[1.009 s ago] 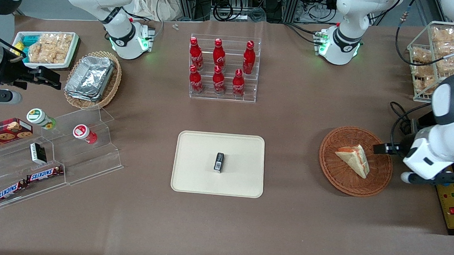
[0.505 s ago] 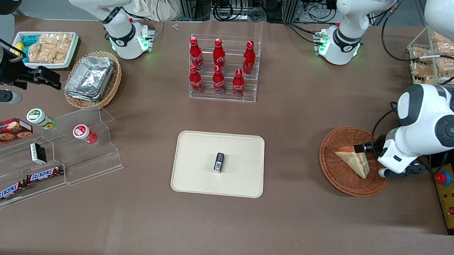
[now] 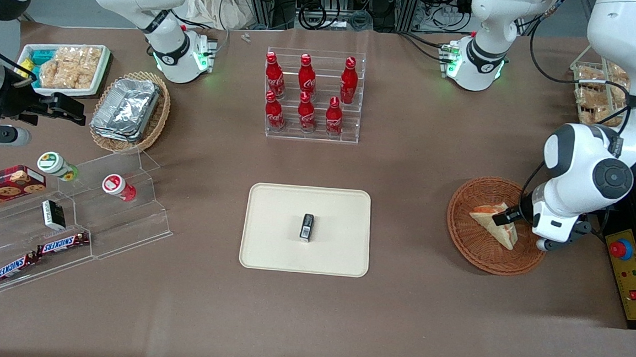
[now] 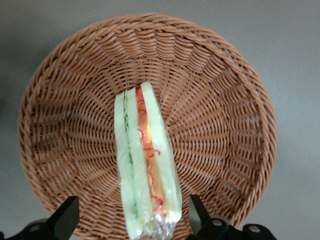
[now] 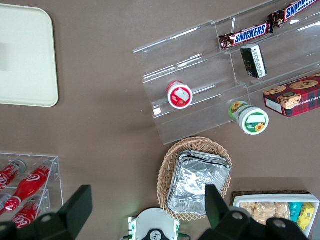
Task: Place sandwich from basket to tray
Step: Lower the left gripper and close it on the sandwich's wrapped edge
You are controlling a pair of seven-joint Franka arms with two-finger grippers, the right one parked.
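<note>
The sandwich [image 3: 493, 222], a clear-wrapped wedge with red and green filling, lies in the round reddish-brown basket [image 3: 471, 248] toward the working arm's end of the table. My left gripper [image 3: 509, 216] hangs low over the sandwich's wide end. In the left wrist view the sandwich [image 4: 145, 160] lies cut edge up in the basket [image 4: 230, 125], between the open gripper [image 4: 132, 214], with a gap at each black finger [image 4: 197, 215]. The cream tray [image 3: 275, 247] lies at the table's middle with a small black box [image 3: 307, 226] on it.
A clear rack of red bottles [image 3: 312, 95] stands farther from the front camera than the tray. A wire rack of snack bags [image 3: 594, 90] and a yellow button box [image 3: 635, 280] sit near the working arm. Acrylic steps with candy bars [image 3: 67, 224] are toward the parked arm's end.
My left arm has swung in over the basket and come down, bringing the gripper from the basket's rim to the sandwich's wide end. The sandwich has not moved.
</note>
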